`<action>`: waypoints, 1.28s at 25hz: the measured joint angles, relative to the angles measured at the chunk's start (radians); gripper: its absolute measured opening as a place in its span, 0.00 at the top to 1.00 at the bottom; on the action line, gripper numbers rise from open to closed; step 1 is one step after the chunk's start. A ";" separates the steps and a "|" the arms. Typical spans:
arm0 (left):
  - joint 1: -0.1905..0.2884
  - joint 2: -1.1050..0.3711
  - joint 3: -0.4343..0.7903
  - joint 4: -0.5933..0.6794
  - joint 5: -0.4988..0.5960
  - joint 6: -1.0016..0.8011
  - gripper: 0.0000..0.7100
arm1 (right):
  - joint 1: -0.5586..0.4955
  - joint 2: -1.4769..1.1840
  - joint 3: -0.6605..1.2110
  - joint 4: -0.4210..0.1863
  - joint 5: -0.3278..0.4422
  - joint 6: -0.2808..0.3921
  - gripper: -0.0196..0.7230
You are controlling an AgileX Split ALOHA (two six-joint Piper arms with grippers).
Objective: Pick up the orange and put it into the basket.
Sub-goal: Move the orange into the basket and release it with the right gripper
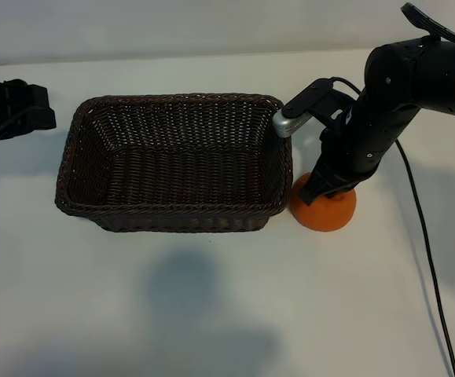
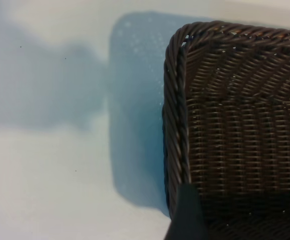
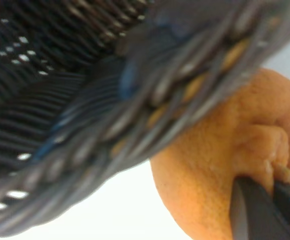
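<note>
The orange (image 1: 325, 214) sits on the white table, touching the right outer wall of the dark wicker basket (image 1: 172, 100). My right gripper (image 1: 325, 192) comes down on the orange from above. In the right wrist view its dark fingers (image 3: 245, 210) stand close together, pinching the puckered top of the orange (image 3: 215, 150), with the basket's braided rim (image 3: 134, 115) right beside it. My left gripper (image 1: 7, 110) is parked at the table's far left edge, open and holding nothing. One of its fingers (image 2: 187, 215) shows over the basket's corner (image 2: 175, 125).
The basket's inside (image 1: 180, 169) holds nothing. A black cable (image 1: 423, 236) trails from the right arm over the table toward the front right. Bare white table lies in front of the basket and to the orange's right.
</note>
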 joint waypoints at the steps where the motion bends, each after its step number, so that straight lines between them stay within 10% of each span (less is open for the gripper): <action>1: 0.000 0.000 0.000 0.000 0.000 0.000 0.17 | 0.000 -0.003 0.000 -0.008 0.000 0.007 0.91; 25: 0.000 0.000 0.000 0.000 0.001 0.004 0.17 | 0.000 -0.295 -0.071 -0.148 0.046 0.111 0.91; 32: 0.000 0.000 0.000 0.000 0.001 0.004 0.17 | 0.001 -0.304 -0.202 0.016 0.085 0.058 0.91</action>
